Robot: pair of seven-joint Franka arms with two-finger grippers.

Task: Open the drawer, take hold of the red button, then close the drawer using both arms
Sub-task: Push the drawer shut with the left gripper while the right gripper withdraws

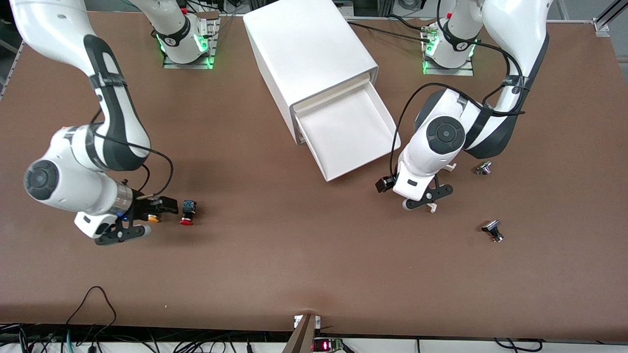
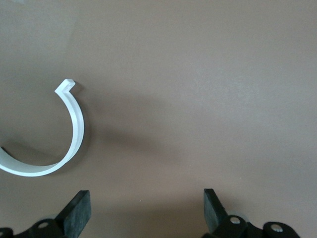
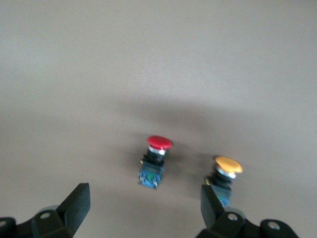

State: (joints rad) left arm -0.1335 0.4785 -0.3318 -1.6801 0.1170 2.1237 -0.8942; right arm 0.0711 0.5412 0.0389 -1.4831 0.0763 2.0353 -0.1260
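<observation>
The white cabinet [image 1: 304, 54] stands at the table's middle, with its top drawer [image 1: 351, 135] pulled out and showing nothing inside. The red-capped button [image 1: 187, 214] lies on its side on the table toward the right arm's end. In the right wrist view the button [image 3: 155, 161] lies just ahead of the open jaws. My right gripper [image 1: 161, 219] [image 3: 143, 210] is open and empty, over the table beside the button. My left gripper [image 1: 428, 197] [image 2: 146, 213] is open and empty, over the table beside the drawer's front corner.
An orange-capped button [image 1: 153, 218] [image 3: 225, 173] lies close to one right finger [image 3: 210, 203]. A curved white plastic strip [image 2: 74, 134] lies on the table ahead of the left gripper. Two small dark metal parts [image 1: 483, 169] [image 1: 492, 230] lie toward the left arm's end.
</observation>
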